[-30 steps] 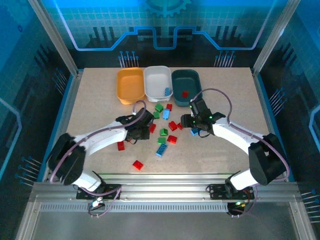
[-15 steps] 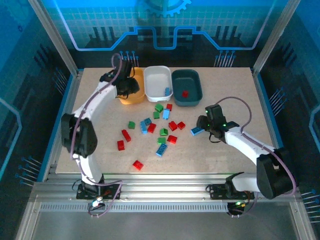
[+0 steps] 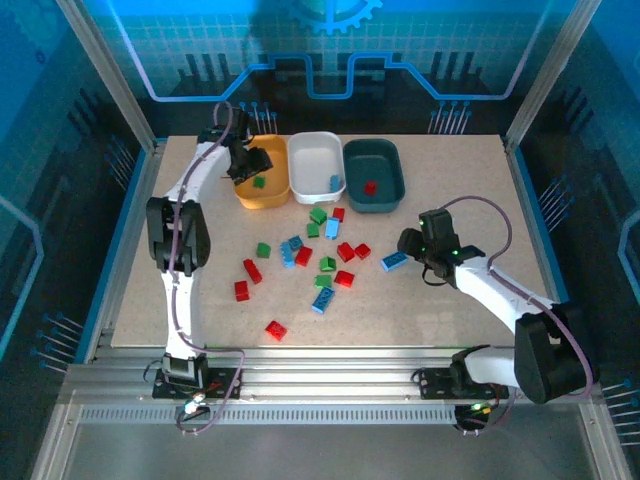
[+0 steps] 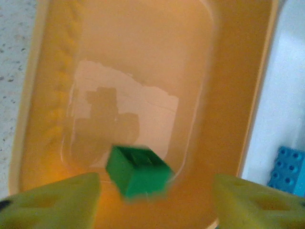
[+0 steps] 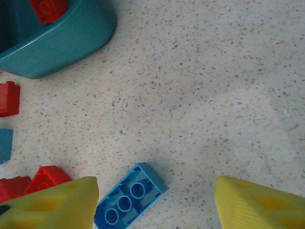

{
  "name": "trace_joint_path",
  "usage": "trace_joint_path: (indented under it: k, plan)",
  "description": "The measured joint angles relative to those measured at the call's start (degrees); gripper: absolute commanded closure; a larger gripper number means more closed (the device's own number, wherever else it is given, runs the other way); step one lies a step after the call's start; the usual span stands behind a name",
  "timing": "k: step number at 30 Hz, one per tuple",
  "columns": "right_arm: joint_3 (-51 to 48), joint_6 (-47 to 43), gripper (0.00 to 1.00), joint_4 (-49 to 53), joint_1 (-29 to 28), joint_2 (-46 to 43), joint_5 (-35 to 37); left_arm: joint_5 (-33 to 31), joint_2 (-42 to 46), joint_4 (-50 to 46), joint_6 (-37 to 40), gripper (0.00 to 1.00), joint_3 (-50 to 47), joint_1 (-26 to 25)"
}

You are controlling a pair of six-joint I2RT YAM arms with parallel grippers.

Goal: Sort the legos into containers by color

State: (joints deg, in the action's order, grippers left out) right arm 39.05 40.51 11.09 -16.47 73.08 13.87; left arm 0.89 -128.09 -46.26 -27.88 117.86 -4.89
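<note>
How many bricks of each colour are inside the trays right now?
Green brick in the orange-yellow tray: 1
Blue brick in the white tray: 1
Red brick in the dark teal tray: 1
Total: 3

Flanking the white tray (image 3: 312, 165), an orange-yellow tray (image 4: 233, 86) holds a green brick (image 4: 138, 171), a teal tray (image 5: 62, 40) a red brick (image 5: 47, 8).
</note>
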Motion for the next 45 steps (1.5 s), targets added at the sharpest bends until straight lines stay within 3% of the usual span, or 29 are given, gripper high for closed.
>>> trace_joint_path:
  k: [4,7,11,17,23,30,36,45]
  plan:
    - [0.00,-0.81,0.32,-0.33,-1.33,0.07,0.13,2.56,0.52,0.57,0.63,0.14,0.24,-0.04]
    - [0.59,-1.95,0.34,-0.35,-4.17,1.38,0.35,4.92,5.49,4.09,0.22,0.12,-6.23,-0.07]
    - [4.35,-3.74,0.35,0.59,-9.68,5.88,-0.24,8.13,23.32,12.02,-3.28,0.02,-27.74,-0.15]
    - [9.97,-4.98,0.32,2.75,-19.39,12.98,-2.99,11.89,53.55,23.52,-9.77,0.01,-61.37,-0.26]
    - [11.78,-4.55,0.32,5.40,-24.48,18.36,-5.99,13.29,65.94,25.94,-15.39,0.01,-84.08,-0.33]
    - [14.64,-6.25,0.35,8.17,-26.08,21.22,-5.86,15.32,76.13,27.34,-18.34,0.01,-89.22,-0.33]
    - [15.32,-12.28,0.34,13.97,-26.71,20.35,-2.29,17.25,77.83,27.45,-18.75,0.01,-89.88,-0.33]
    - [16.85,-19.17,0.31,19.21,-27.63,20.76,-2.93,18.34,79.62,27.28,-18.75,0.01,-90.62,-0.52]
